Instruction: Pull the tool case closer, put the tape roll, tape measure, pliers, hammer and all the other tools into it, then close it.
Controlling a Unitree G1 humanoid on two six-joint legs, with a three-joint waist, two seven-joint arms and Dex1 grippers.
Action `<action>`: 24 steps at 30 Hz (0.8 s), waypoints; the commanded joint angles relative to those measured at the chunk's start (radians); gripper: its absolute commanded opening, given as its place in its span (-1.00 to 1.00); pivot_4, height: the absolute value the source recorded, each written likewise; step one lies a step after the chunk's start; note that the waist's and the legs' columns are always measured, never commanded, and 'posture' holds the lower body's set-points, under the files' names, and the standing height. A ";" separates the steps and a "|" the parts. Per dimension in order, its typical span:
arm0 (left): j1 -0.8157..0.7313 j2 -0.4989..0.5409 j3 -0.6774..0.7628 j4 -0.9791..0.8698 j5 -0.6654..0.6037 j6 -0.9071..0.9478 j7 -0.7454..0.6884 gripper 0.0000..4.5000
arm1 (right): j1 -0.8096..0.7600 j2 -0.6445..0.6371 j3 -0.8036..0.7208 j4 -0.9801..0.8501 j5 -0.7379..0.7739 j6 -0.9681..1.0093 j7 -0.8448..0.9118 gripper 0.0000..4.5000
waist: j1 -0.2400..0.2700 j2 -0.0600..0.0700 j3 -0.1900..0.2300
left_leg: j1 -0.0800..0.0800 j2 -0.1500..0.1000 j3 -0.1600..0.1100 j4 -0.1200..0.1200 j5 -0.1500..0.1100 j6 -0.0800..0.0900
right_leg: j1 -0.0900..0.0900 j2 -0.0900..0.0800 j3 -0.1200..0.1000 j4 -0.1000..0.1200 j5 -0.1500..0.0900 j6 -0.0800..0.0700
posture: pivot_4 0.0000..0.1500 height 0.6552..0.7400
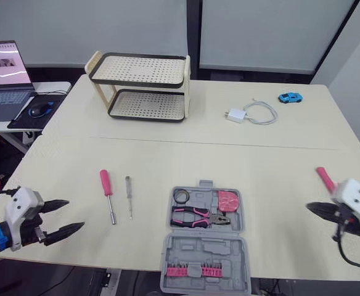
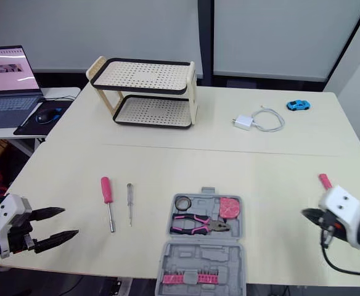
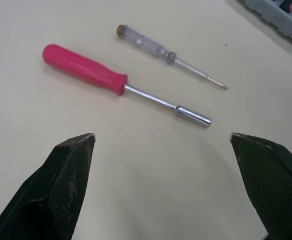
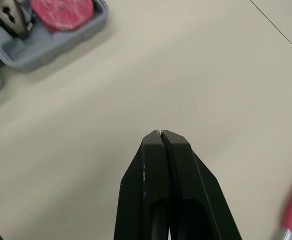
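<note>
1. The tool case [image 1: 204, 250] is lying open at the near edge of the table [image 1: 167, 154], roughly at the middle, between my two arms.
2. Its far half is holding three things: the tape roll [image 1: 180, 196] is sitting in the far left corner, the pink tape measure [image 1: 228, 201] in the far right corner, and the pink-handled pliers [image 1: 198, 217] are lying across just nearer than both.
3. Its near half is carrying a row of pink bits [image 1: 189, 270] along the near side.
4. Left of the case, apart from it, a pink-handled driver [image 1: 108, 198] and a clear-handled screwdriver [image 1: 129, 197] are lying side by side on the bare table.
5. My left gripper [image 1: 75, 214] is hovering at the near left, its jaws spread wide and released, pointing toward those two drivers.
6. My right gripper [image 4: 161, 133] is hanging at the near right, jaws clenched together on nothing.
7. A pink handle [image 1: 325, 179] is showing just beyond my right gripper; I cannot tell which tool it belongs to.
8. A two-tier rack [image 1: 144, 69] is standing at the far left, with a white charger [image 1: 235, 115], its cable [image 1: 263, 114] and a blue toy car [image 1: 290, 97] to its right.
9. A laptop [image 1: 4, 80] is glowing at the far left; its screen is too small for me to read.
</note>
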 commanded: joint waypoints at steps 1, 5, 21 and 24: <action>0.031 -0.001 -0.002 -0.065 0.000 0.009 -0.004 1.00 | 0.061 0.012 -0.070 0.019 -0.030 -0.112 0.023 -0.97 | 0.000 -0.002 -0.001 | 0.001 0.000 0.001 0.000 0.000 0.000 | 0.001 0.000 0.001 0.000 0.000 0.000 | 1.00 0.88; 0.058 0.008 -0.092 -0.226 0.023 0.044 0.000 1.00 | 0.084 0.020 -0.039 0.021 -0.040 -0.183 0.025 -0.97 | 0.001 -0.002 -0.001 | 0.009 0.001 0.003 0.000 0.000 0.000 | 0.011 0.000 0.003 -0.003 0.000 0.001 | 1.00 0.88; -0.197 -0.053 -0.544 -0.341 0.149 0.019 -0.003 -0.55 | -0.152 -0.003 0.479 0.032 -0.104 -0.231 0.019 -1.00 | 0.006 -0.002 -0.002 | 0.009 0.000 0.001 0.000 0.000 0.000 | 0.011 0.000 0.002 -0.003 0.000 0.001 | 1.00 0.88; -0.248 -0.089 -0.605 -0.264 0.206 -0.048 0.002 -0.97 | -0.201 0.005 0.580 0.063 -0.150 -0.234 0.006 -1.00 | 0.008 -0.002 -0.002 | 0.009 0.000 0.001 0.000 0.000 0.000 | 0.011 0.000 0.001 -0.003 0.000 0.001 | 1.00 0.88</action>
